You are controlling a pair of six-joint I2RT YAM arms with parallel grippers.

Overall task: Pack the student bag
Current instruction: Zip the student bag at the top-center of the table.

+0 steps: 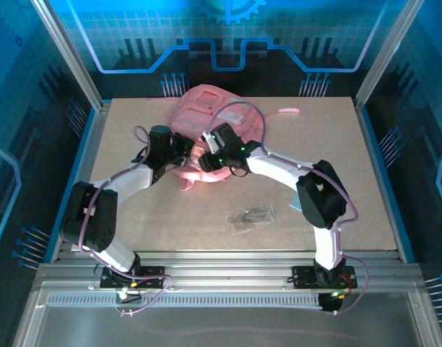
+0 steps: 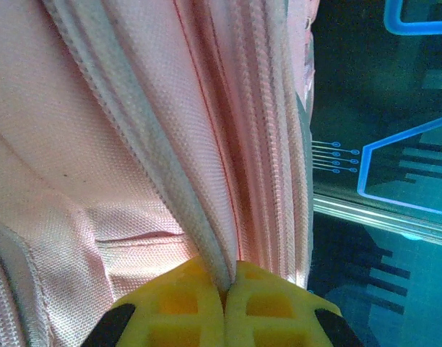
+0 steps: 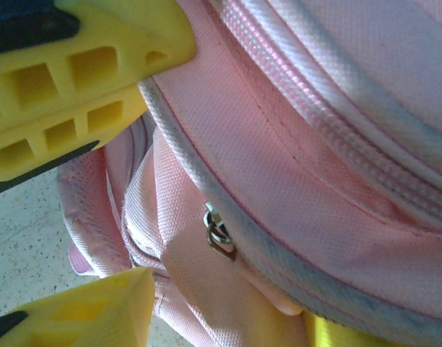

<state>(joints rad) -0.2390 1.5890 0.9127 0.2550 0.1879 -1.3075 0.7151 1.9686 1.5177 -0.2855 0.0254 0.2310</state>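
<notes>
One overhead view, two wrist close-ups.
You look down on the table from high behind its near edge; both wrist cameras sit tight against the student bag, common to all three.

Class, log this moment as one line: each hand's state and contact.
left hand: shut on seam of student bag | right hand: open, straddling bag edge by zipper pull

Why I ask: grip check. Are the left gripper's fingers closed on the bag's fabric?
Yes: the left gripper's yellow fingers meet, pinching a fold of the student bag.
</notes>
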